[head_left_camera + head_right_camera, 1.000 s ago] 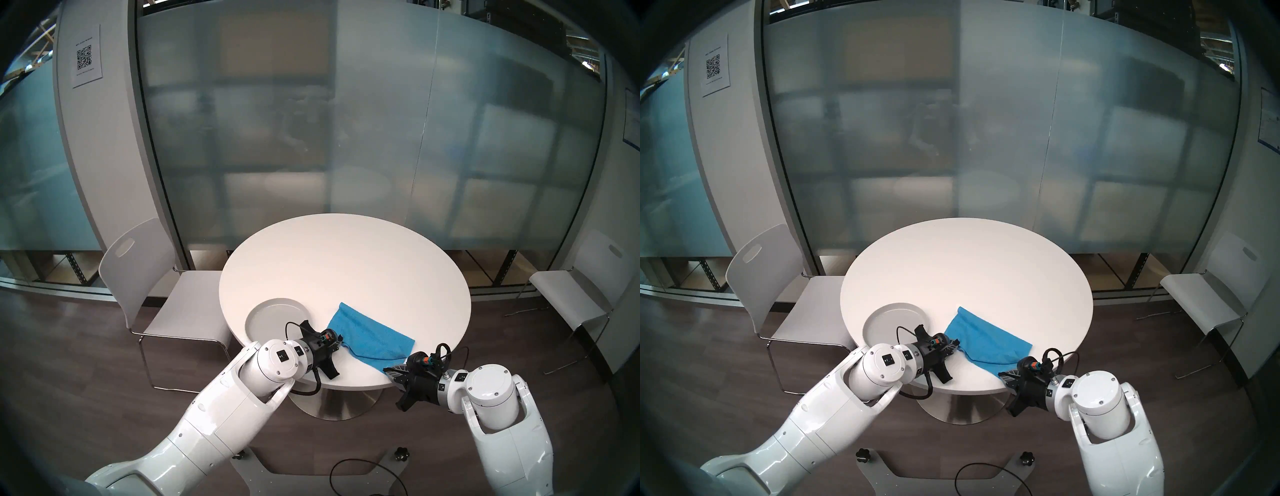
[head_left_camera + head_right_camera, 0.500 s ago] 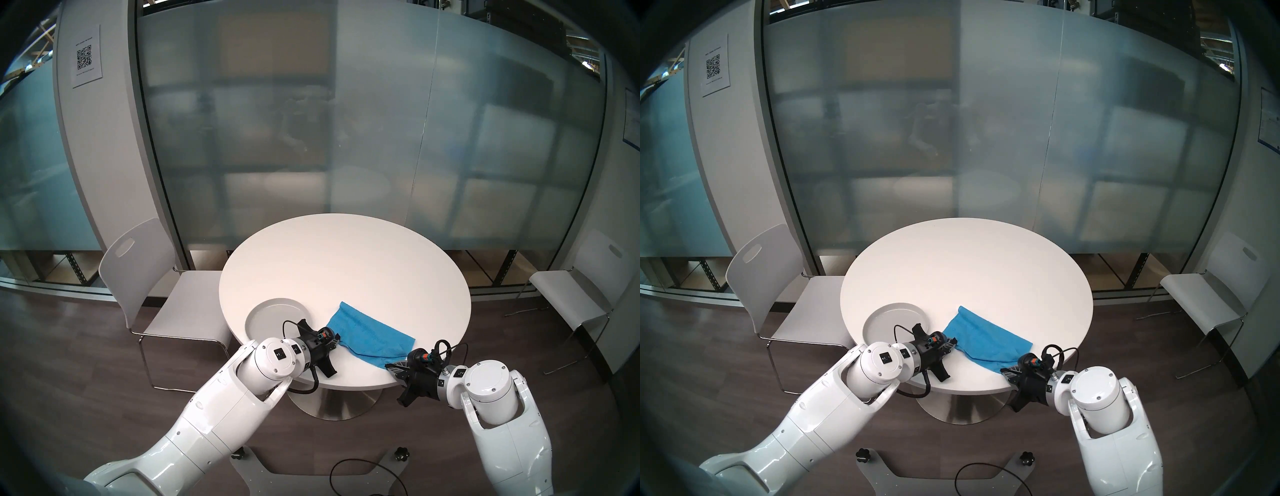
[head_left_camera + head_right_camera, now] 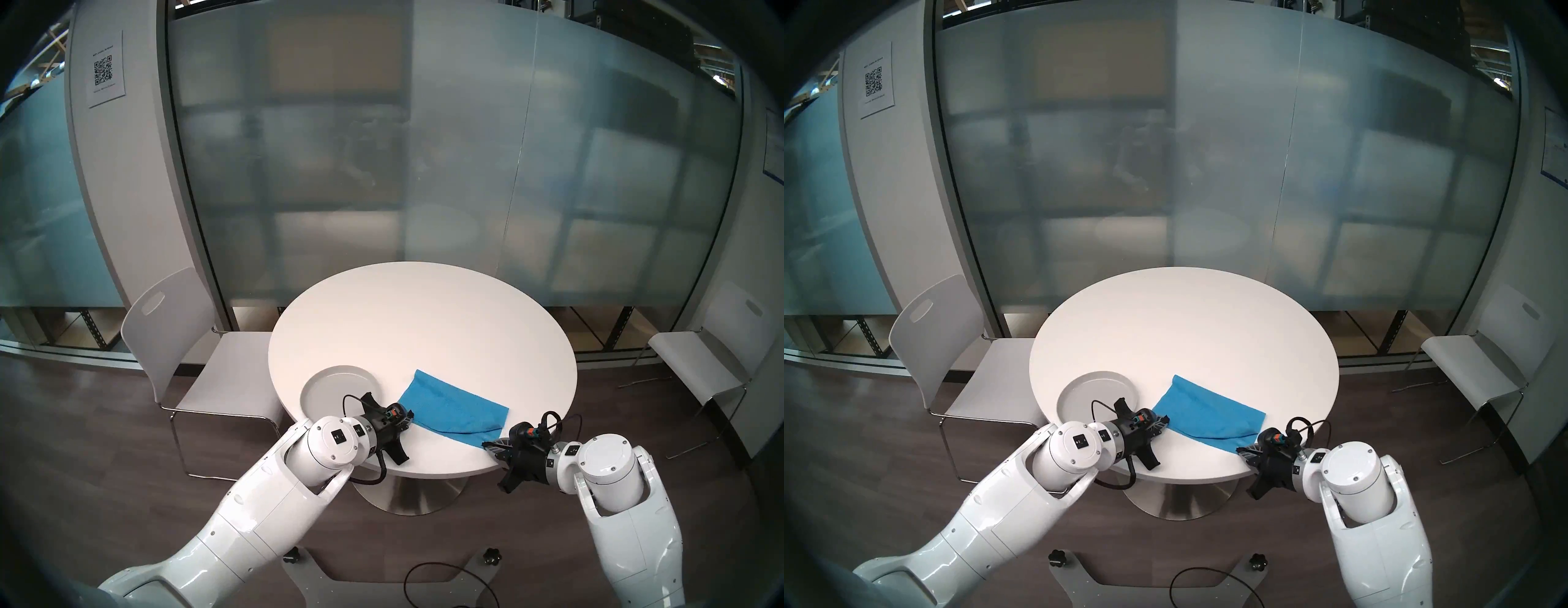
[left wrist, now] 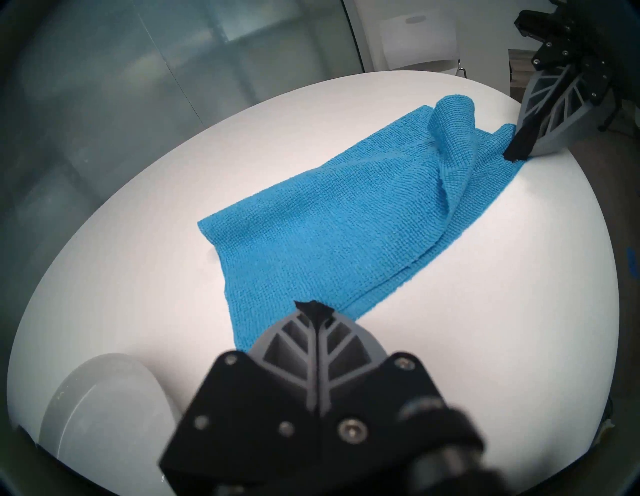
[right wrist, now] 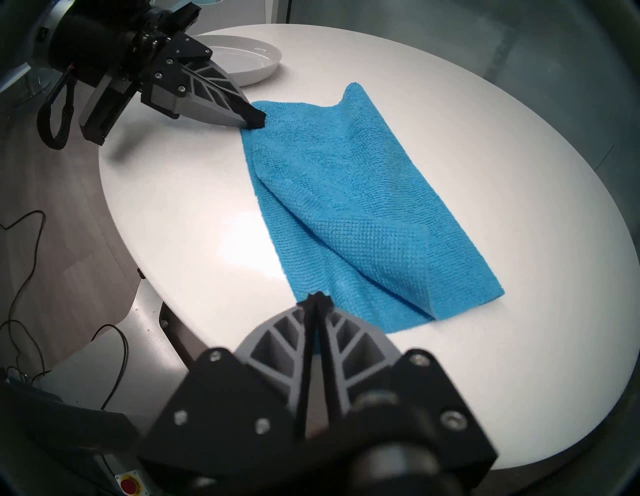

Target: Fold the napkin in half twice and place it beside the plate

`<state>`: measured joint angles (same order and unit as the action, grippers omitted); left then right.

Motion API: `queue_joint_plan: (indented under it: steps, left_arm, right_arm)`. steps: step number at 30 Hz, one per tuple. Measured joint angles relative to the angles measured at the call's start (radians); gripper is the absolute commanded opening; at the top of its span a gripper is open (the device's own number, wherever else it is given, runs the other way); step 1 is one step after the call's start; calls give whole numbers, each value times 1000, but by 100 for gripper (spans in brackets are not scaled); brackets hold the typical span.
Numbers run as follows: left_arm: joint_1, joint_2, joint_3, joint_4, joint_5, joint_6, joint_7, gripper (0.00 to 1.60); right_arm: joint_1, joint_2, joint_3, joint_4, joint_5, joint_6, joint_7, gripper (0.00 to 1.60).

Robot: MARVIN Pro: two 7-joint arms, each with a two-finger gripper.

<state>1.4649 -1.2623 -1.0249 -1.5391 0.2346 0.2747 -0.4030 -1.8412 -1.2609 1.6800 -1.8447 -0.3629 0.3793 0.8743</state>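
**Head view: both my pincers pinch the blue napkin's near corners**

Head view, left eye: napkin point(image 3: 456, 409), folded into a band, lies near the table point(image 3: 424, 322) front edge, right of the plate point(image 3: 335, 386) at the front-left edge. Both arms reach low, wrists level with the tabletop.

Left wrist view: my left pincer point(image 4: 313, 306) is closed on the napkin's near-left corner.

Right wrist view: my right pincer point(image 5: 317, 298) is closed on the near-right corner; one layer buckles up. Soft, light, limp terry, I judge; corners are the best hold.
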Motion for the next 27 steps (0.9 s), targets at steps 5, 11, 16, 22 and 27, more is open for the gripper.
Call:
queue_joint_plan:
  steps: [5, 11, 16, 22, 27]
  left_arm:
    - [19, 8, -1, -21, -2, 0, 2, 0]
    - [55, 7, -22, -60, -27, 33, 23, 0]
    - [89, -3, -44, -99, -51, 66, 49, 0]
    - [130, -11, -55, -142, -69, 87, 77, 0]
    - [152, -12, -55, -158, -75, 94, 92, 0]
  right_arm:
    - [24, 4, 1, 21, -8, -1, 0, 42]
    - [55, 9, 0, 48, -18, -3, -3, 42]
    - [80, 12, -10, 69, -26, -6, -3, 41]
    - [119, 16, -28, 101, -33, -15, -1, 44]
    - [139, 18, -39, 117, -35, -21, 9, 45]
